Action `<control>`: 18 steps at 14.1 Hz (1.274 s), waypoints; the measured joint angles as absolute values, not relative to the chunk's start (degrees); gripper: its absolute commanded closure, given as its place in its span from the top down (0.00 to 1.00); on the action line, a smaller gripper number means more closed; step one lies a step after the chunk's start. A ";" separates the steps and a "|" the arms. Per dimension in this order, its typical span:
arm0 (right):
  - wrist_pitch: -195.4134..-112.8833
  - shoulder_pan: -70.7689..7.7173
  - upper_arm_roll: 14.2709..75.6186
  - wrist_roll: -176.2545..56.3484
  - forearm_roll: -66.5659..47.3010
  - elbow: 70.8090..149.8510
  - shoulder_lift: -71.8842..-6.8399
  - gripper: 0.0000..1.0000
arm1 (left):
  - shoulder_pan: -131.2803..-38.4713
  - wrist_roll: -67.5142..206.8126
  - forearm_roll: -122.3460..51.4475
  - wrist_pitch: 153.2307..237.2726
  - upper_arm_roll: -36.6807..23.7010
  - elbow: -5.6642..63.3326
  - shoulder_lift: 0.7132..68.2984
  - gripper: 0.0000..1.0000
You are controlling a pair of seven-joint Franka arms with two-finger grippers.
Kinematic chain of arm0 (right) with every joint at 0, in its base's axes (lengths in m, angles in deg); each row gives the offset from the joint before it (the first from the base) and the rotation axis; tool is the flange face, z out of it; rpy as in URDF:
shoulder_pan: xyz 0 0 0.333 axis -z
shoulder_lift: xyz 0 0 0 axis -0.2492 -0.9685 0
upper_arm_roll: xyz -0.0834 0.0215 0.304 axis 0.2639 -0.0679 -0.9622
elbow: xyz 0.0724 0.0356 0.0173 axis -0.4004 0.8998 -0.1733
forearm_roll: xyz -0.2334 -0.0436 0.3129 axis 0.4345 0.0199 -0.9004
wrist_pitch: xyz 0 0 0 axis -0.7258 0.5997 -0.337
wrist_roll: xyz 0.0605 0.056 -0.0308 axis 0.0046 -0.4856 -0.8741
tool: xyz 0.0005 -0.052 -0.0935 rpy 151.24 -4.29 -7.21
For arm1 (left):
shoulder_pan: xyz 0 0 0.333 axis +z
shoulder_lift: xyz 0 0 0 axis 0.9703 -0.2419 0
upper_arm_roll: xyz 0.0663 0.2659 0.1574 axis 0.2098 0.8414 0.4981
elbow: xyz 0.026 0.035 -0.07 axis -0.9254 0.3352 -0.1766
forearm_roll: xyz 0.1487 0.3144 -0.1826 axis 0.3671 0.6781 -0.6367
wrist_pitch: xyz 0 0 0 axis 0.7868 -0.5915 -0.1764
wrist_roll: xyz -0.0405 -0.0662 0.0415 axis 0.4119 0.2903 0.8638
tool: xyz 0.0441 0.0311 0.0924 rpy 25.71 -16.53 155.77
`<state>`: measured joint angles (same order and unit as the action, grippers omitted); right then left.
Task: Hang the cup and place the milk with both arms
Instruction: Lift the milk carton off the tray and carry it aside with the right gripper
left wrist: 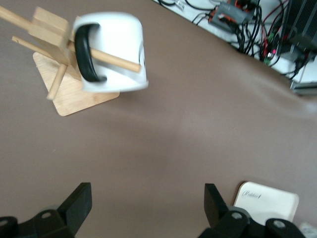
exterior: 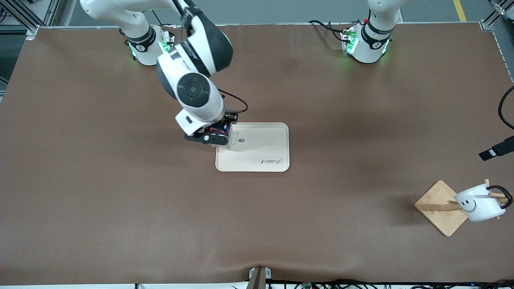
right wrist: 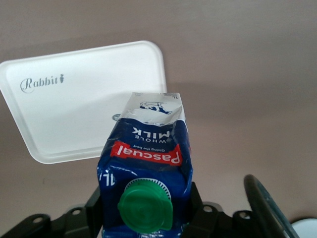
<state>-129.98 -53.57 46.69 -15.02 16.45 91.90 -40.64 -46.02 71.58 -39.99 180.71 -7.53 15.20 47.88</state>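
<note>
The cup, white with a black smiley face and black handle, hangs by its handle on a peg of the wooden rack. It also shows in the left wrist view. My left gripper is open and empty, up in the air beside the rack, and shows at the edge of the front view. My right gripper is shut on the milk, a blue carton with a green cap. It holds the carton upright over the corner of the tray toward the right arm's end.
The beige tray lies mid-table with "Rabbit" printed on it and nothing else on it. The rack's bamboo base stands toward the left arm's end, nearer the front camera. Cables run along the table edges.
</note>
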 measured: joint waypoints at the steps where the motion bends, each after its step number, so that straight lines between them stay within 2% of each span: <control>1: -128.02 -51.91 46.79 -15.19 16.48 90.90 -39.98 0.09 | -46.07 71.53 -38.57 178.98 -8.27 15.18 48.57 1.00; 7: -124.11 -38.32 47.13 -23.21 16.73 90.37 -38.46 0.12 | -46.10 71.64 -35.29 172.97 -9.54 15.14 52.84 1.00; 10: -123.64 -31.47 47.24 -32.12 17.42 91.17 -38.52 0.12 | -46.11 71.69 -30.06 170.92 -12.11 15.14 54.01 1.00; 18: -127.90 -18.58 47.28 -52.21 23.91 99.16 -38.68 0.13 | -46.12 71.88 -27.81 163.71 -15.25 13.51 56.86 1.00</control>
<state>-127.90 -18.58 47.28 -52.21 23.91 99.16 -38.68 -46.12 71.88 -27.81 163.71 -15.25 13.51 56.86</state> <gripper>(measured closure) 0.357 0.000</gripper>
